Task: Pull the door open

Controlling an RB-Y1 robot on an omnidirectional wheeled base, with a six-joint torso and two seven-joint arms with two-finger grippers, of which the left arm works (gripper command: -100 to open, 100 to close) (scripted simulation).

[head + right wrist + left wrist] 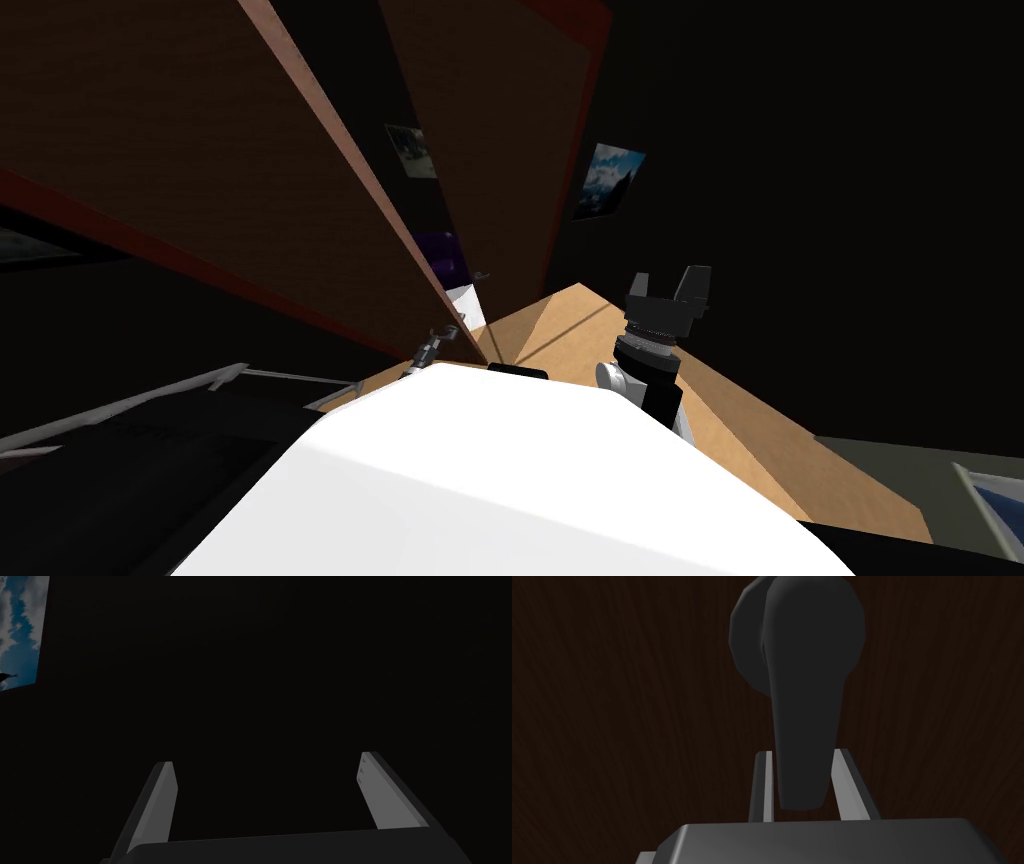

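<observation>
The door (200, 170) is a dark brown wood-grain panel with a lighter edge, standing ajar at a slant in the head view. Its dark lever handle (804, 701) hangs from a round rose close in front of my left hand. My left gripper (804, 788) is shut on the lever's lower end, one light grey finger (762, 786) pressing each side. In the head view the handle (432, 348) shows small by the door's edge, just above my chest. My right gripper (668, 285) is raised to the right of the door, open and empty, its fingers (165, 801) wide apart.
A tan floor (600, 340) runs ahead through the gap and to the right. A second brown panel (500, 130) stands beyond the gap, with a framed picture (608, 180) on the dark wall to its right. A grey rail (120, 405) crosses low on the left.
</observation>
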